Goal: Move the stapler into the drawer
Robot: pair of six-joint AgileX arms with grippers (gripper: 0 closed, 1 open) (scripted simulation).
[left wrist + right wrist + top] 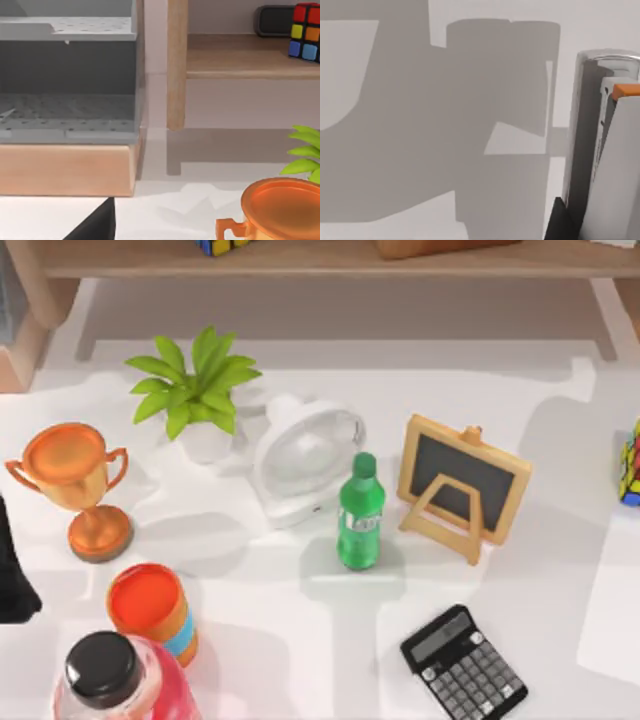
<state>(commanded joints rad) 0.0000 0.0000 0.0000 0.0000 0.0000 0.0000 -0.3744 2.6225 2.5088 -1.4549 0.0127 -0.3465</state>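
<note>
Closest to the right wrist camera is the stapler (587,140), a pale-grey body with a rounded end, a thin dark slit and an orange insert. It stands lengthwise against the white table (395,210), and its shadow falls on the table beyond. It lies immediately beside the right gripper (561,222), whose dark edge meets its lower end. How wide that claw stands, and whether it has hold of the stapler, cannot be told.

Judged step: securing or just lifting the stapler, with the transfer not yet done. The next move calls for a confirmed hold, then a carry to the drawer (70,135), a grey perforated compartment on a wooden base.

That drawer lies ahead of the left gripper (97,225), with an orange trophy (280,200) nearer to that claw, off to one side. The left arm (12,580) sits parked at the table's left edge; its claw's opening cannot be told.

A carry across the table would probably have to clear the green bottle (361,512), the fan (300,460) and the trophy.
</note>
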